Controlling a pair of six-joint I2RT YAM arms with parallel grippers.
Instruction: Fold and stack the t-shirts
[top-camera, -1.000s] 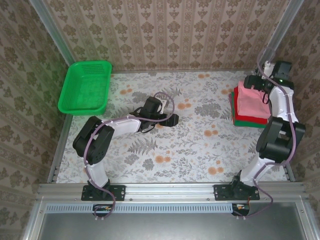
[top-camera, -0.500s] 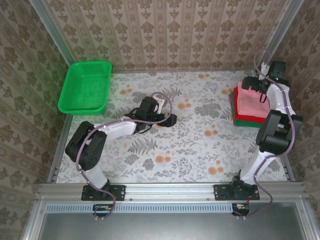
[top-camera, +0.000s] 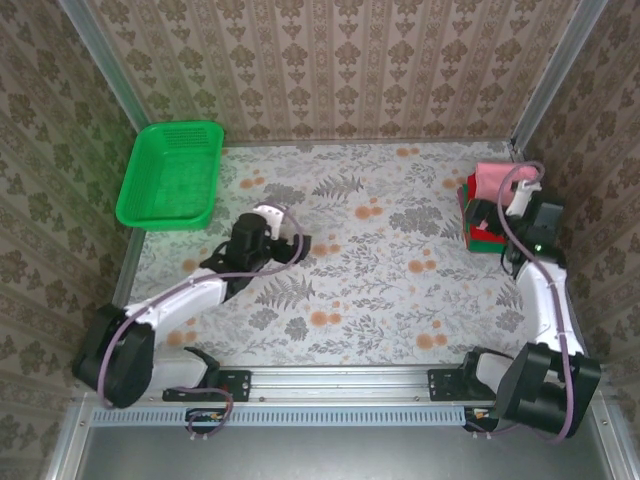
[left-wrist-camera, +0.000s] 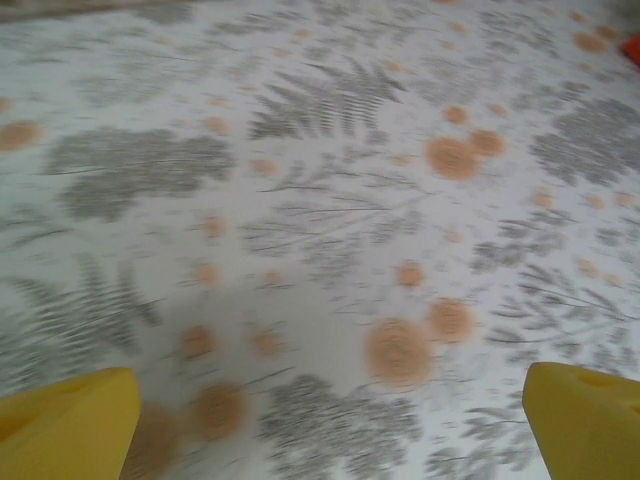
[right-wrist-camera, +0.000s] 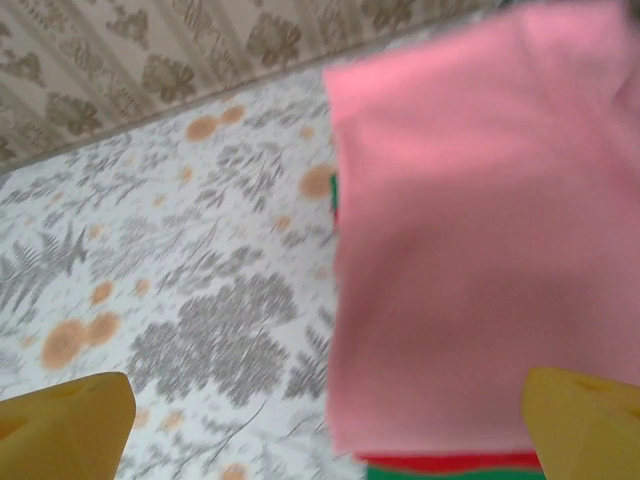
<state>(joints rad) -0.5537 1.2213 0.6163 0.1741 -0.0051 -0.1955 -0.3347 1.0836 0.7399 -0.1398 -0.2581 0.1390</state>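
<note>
The right pincer has its yellow fingers spread wide apart with nothing between them, and it sits just beside the pile at the far right corner of the counter. Straight ahead of it lies the pink t-shirt, folded flat and resting on top of the red t-shirt, which lies in turn on the green t-shirt; only thin slivers of red and green show at the near edge of the pile. To judge by this, the stacking is all but finished and the step in hand is to draw away cleanly. The pincer would do best to keep clear of the cloth as it swings away, fingers wide, so that no fingertip catches a fold and drags the top layer askew. The wrist picture is blurred, so whether the pink edges sit square on those below cannot be told for sure. If they do not, a light nudge on the pink edge should serve better than a fresh grasp. The left pincer is likewise spread and empty, low above bare counter left of centre, well apart from the pile. It looks to have no part in this step. The green basket stands at the far left corner.
</note>
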